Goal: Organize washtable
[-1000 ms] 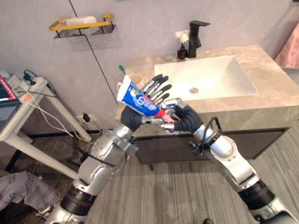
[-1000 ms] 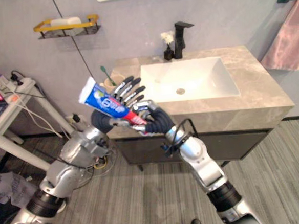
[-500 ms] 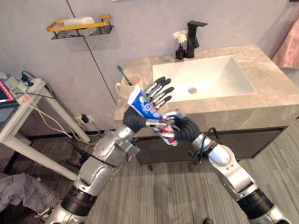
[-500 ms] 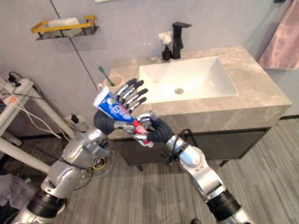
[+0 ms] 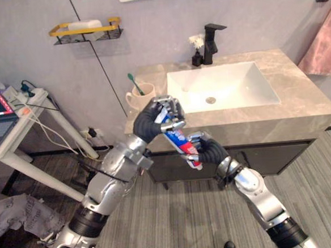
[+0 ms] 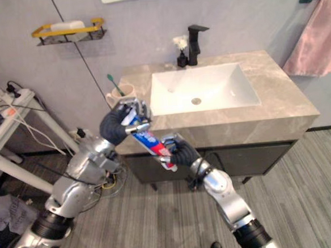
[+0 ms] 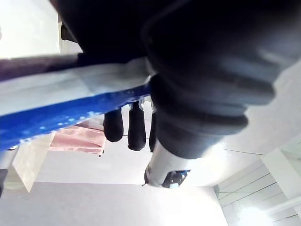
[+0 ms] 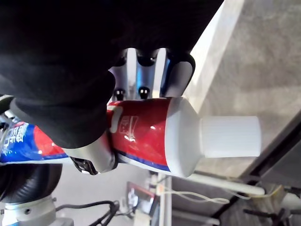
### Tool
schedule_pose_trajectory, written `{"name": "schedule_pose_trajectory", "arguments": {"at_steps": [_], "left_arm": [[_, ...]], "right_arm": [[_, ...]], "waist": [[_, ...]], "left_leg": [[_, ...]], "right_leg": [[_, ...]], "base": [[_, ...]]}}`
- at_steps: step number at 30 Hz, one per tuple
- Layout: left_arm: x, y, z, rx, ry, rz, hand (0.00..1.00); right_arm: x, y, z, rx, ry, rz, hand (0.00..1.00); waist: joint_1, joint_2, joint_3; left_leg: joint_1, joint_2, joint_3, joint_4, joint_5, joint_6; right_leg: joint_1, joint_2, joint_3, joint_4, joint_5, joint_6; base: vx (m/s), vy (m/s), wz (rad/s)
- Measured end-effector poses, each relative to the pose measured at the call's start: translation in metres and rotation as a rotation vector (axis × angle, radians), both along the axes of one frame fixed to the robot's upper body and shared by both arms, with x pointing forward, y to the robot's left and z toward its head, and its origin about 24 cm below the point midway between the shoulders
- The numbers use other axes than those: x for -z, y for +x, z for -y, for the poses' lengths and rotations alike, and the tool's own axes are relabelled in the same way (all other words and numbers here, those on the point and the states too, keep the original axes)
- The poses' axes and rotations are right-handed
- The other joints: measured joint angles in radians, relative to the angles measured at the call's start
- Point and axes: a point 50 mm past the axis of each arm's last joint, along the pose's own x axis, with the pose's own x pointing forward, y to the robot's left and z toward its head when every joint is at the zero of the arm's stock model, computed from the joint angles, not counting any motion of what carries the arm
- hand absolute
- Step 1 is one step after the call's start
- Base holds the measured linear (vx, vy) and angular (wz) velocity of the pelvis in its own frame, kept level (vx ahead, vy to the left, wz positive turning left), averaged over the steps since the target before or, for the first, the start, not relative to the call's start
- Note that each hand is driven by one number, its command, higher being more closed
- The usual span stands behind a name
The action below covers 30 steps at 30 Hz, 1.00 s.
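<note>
A blue, red and white toothpaste tube (image 5: 176, 137) hangs slanted in the air in front of the washtable's (image 5: 303, 100) front left corner. My left hand (image 5: 152, 118) is curled round its upper flat end, and the blue tube (image 7: 70, 112) runs under its fingers (image 7: 126, 126). My right hand (image 5: 206, 151) is shut round the lower cap end. In the right wrist view the red end of the tube (image 8: 150, 134) and its white cap (image 8: 230, 136) stick out past the fingers (image 8: 143, 70). A beige cup (image 5: 136, 96) with a green toothbrush (image 5: 132, 80) stands on the counter's left end, just behind my left hand.
A white sink (image 5: 231, 85) fills the counter's middle, with a black tap (image 5: 209, 38) and a small flower vase (image 5: 197, 52) behind it. A yellow wall shelf (image 5: 85, 28) holds soap. A pink towel (image 5: 322, 48) hangs at the right. A white side table (image 5: 12, 120) stands at the left.
My left hand's fingers, straight before, have curled round the tube's upper end. The tube has swung more upright and dropped lower, with my right hand moving down and right.
</note>
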Motion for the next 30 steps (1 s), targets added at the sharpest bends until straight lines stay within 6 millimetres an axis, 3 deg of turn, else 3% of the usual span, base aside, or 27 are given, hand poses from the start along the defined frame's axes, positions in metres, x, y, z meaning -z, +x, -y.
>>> {"name": "schedule_pose_trajectory", "arguments": {"at_steps": [5,14,30], "left_arm": [[-0.005,-0.002,0.003,0.006,-0.039,0.020,1.00],[-0.031,-0.005,0.003,-0.005,-0.165,0.123,1.00],[-0.031,-0.006,-0.005,-0.062,-0.240,0.134,1.00]], "right_arm": [[-0.006,0.003,-0.001,0.013,0.021,0.019,1.00],[-0.046,0.015,-0.002,0.044,0.079,0.153,1.00],[-0.058,0.022,-0.011,0.023,0.107,0.156,1.00]], "waist": [[0.000,-0.001,0.000],[0.004,-0.002,0.001],[0.032,-0.002,0.002]], "left_leg": [[0.001,0.001,0.006,0.000,0.000,0.000],[-0.004,0.010,0.032,0.002,-0.001,-0.001],[-0.004,0.019,0.032,0.006,-0.005,-0.006]], "right_leg": [[-0.002,0.001,0.006,0.000,0.000,0.000],[-0.019,0.011,0.034,0.000,0.006,-0.004],[-0.018,0.019,0.037,0.000,0.006,-0.004]], "base": [[0.00,0.000,-0.03],[-0.01,-0.010,-0.08],[-0.01,-0.013,-0.01]]}}
